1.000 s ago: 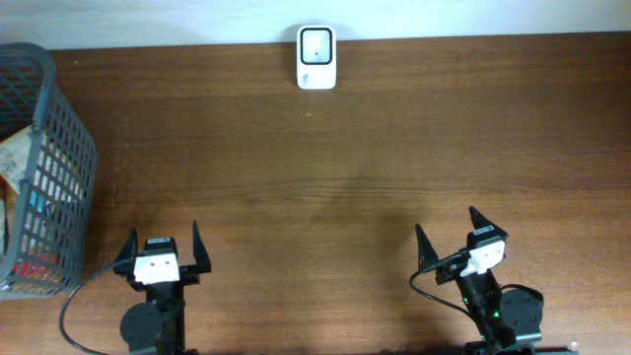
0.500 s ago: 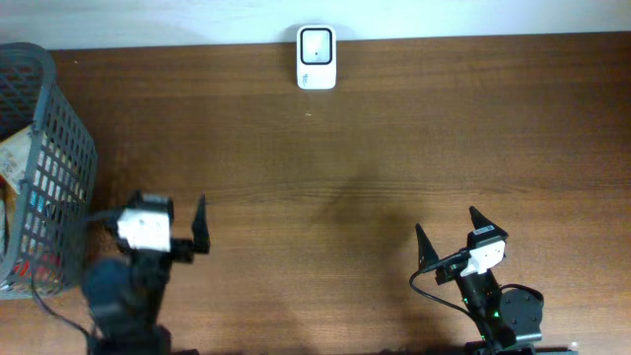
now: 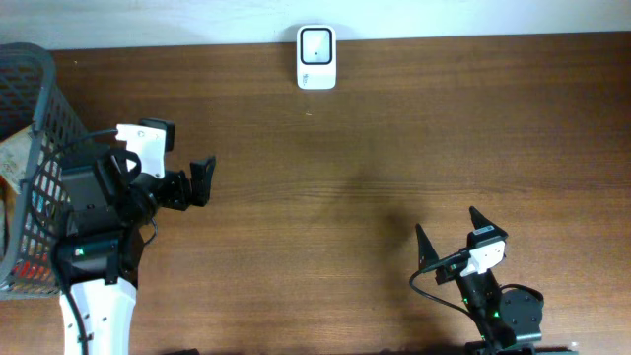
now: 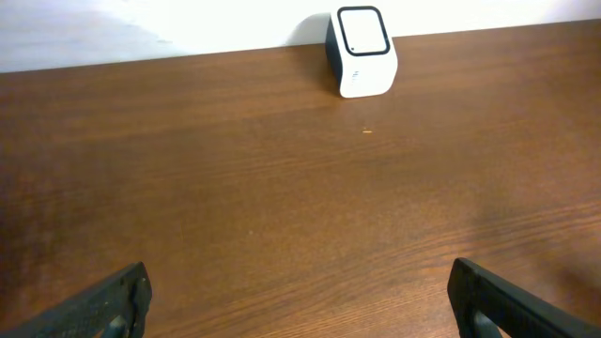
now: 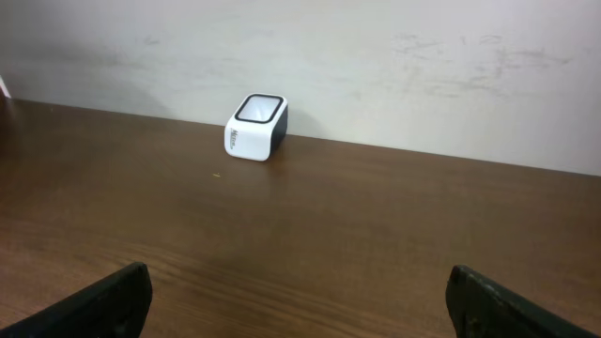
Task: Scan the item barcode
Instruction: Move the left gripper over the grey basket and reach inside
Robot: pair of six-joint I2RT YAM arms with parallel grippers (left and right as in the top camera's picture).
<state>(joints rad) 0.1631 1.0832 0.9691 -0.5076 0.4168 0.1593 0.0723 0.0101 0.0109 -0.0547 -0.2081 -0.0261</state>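
The white barcode scanner (image 3: pixel 315 57) stands at the table's far edge, its dark-framed window facing up; it also shows as the scanner (image 4: pixel 362 52) and scanner (image 5: pixel 255 127) in the wrist views. Items lie in the grey mesh basket (image 3: pixel 61 138) at the left, among them a beige packet (image 3: pixel 12 158), partly hidden by the mesh. My left gripper (image 3: pixel 198 183) hangs open and empty just right of the basket, over bare wood, seen as the left gripper (image 4: pixel 300 305). The right gripper (image 3: pixel 446 221) stands open and empty near the front edge, seen as the right gripper (image 5: pixel 305 300).
The brown wooden table (image 3: pixel 394 138) meets a white wall behind the scanner. A black cable (image 3: pixel 69 306) loops by the left arm's wrist. The basket's rim stands higher than the tabletop at the left edge.
My left arm has lifted off its rest at the front edge and swung back beside the basket, jaws still open. The right arm has not moved.
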